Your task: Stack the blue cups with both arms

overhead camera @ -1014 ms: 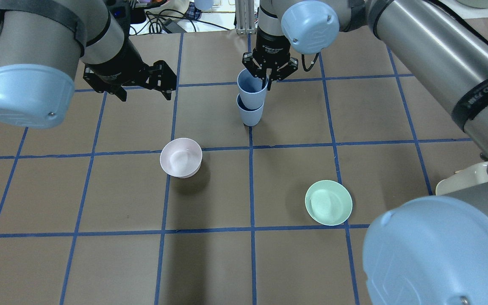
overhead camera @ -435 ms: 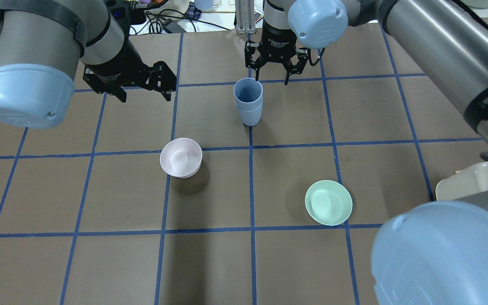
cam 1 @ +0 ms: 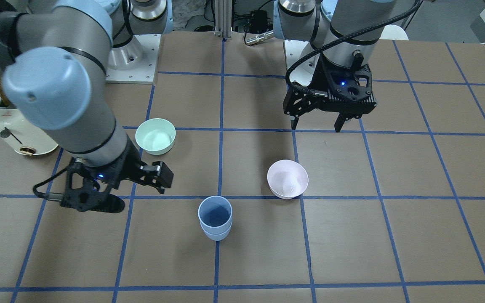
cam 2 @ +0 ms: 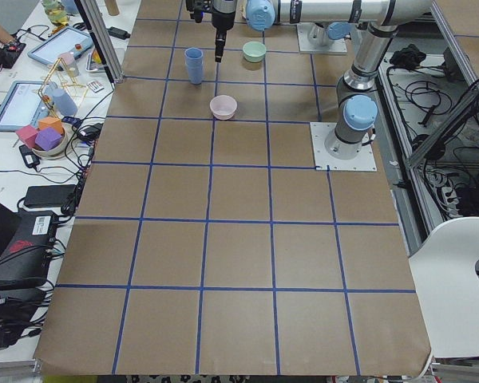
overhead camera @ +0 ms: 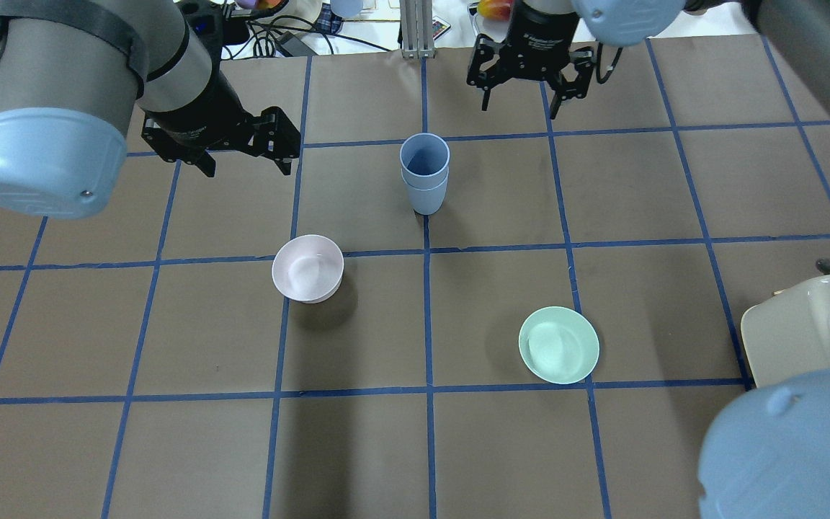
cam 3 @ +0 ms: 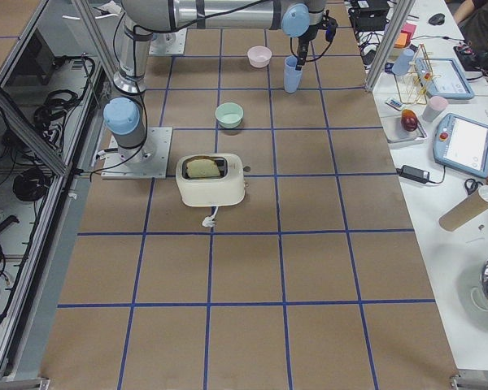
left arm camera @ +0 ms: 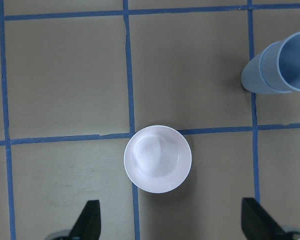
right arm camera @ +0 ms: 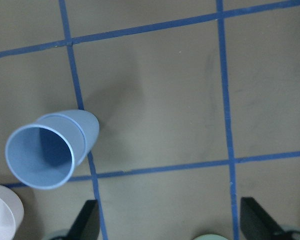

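The two pale blue cups stand nested, one inside the other, upright on a tape line at mid-table; they also show in the front view, the left wrist view and the right wrist view. My right gripper is open and empty, raised beyond and to the right of the stack; in the front view it hangs left of the cups. My left gripper is open and empty, well left of the stack, above the pale pink bowl.
The pale pink bowl sits near-left of the cups. A mint green bowl sits near-right. A cream toaster stands at the right edge. Cables and clutter lie beyond the table's far edge.
My right gripper let go of the upper cup, which dropped fully into the lower one. The gripper then rose and drew back to the far right. The left arm has not moved.
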### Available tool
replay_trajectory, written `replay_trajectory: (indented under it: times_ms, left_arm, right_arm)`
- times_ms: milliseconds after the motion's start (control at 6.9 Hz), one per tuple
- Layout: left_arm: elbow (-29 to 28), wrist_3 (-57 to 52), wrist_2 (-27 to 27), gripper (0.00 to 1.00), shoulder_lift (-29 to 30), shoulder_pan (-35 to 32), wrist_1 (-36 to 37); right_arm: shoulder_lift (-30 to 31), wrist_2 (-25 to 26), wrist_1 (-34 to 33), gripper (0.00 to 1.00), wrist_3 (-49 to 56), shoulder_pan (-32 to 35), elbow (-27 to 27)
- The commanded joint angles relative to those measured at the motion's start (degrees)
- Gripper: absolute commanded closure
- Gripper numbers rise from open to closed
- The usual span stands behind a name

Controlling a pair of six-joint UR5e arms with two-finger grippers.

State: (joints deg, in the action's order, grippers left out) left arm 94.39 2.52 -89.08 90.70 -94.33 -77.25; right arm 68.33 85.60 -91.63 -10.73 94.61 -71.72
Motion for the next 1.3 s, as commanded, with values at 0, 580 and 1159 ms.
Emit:
replay_trajectory:
  times_ms: [0,580,1159]
  left_arm:
    - [-3.7,0.6,0.5,0.0,0.9,0.3,-7.0]
    - [-6.0,0.3,0.0,0.0,1.3,0.1,-12.8]
    - [-5.9,0.2,0.0,0.0,1.2,0.1,-12.9]
  right_arm:
    - [8.0,1.8,4.0,0.0,11.1,-6.0,-7.1]
    - [18.3,5.1,4.1,0.0,7.3,-6.4,-16.6]
    - [18.2,5.3,3.8,0.0,7.3,-6.4,-16.5]
